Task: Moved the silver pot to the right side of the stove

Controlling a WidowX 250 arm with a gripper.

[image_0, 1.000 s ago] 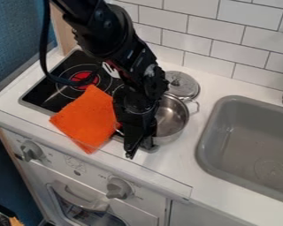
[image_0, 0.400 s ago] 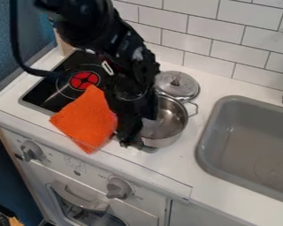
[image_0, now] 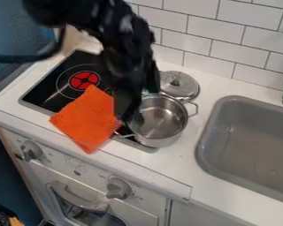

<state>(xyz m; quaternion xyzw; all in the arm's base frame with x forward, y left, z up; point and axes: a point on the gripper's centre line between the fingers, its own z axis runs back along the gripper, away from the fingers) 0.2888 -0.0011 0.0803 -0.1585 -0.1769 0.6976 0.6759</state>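
Squarely upright, silver pot [image_0: 162, 120], handles [image_0: 196, 109] running lower-left to upper-right

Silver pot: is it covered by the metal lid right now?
No; the pot stands open with its inside showing, and the lid lies behind it on the counter.

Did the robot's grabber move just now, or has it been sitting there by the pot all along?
Yes. Judged against the stove's front edge, the gripper has moved up.
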